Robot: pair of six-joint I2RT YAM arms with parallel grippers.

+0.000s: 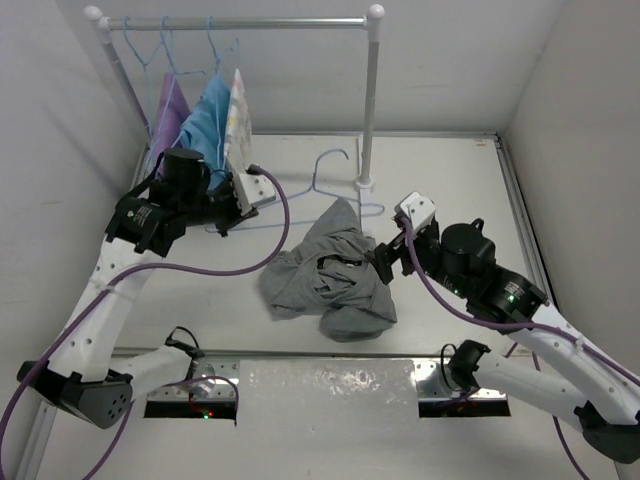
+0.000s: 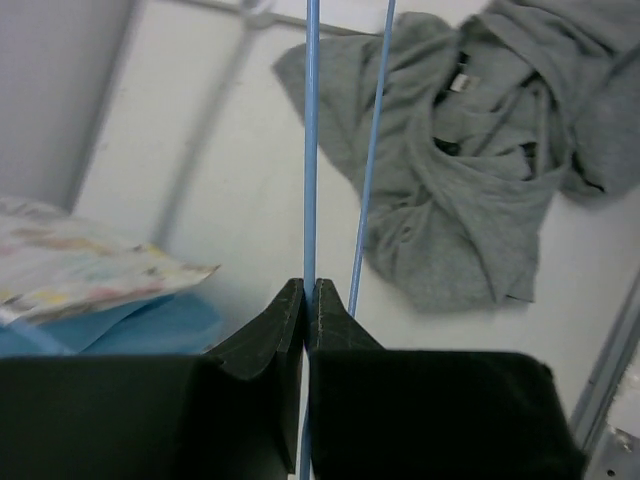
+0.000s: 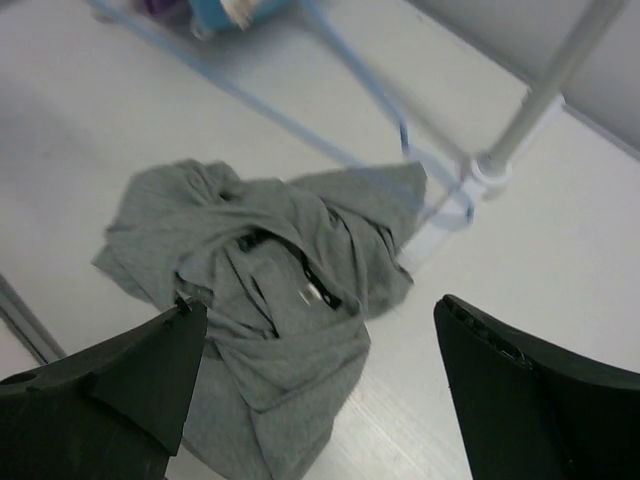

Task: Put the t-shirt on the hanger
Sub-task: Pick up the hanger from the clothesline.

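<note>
The grey t-shirt (image 1: pixel 330 275) lies crumpled on the table's middle. The light-blue wire hanger (image 1: pixel 333 153) is held up in the air, its hook toward the rack post, and part of it passes over the shirt. My left gripper (image 1: pixel 266 192) is shut on one hanger wire (image 2: pixel 310 150), left of the shirt (image 2: pixel 470 170). My right gripper (image 1: pixel 385 262) is open and empty, high above the shirt's right edge. In the right wrist view the fingers (image 3: pixel 130 370) stand wide apart over the shirt (image 3: pixel 270 290), with the hanger (image 3: pixel 400 130) partly over it.
A white clothes rack (image 1: pixel 240 22) stands at the back, with its post foot (image 1: pixel 365 183) on the table. Purple (image 1: pixel 168 115), blue (image 1: pixel 205 125) and patterned (image 1: pixel 238 115) garments hang at its left end, close to my left arm. Walls close in both sides.
</note>
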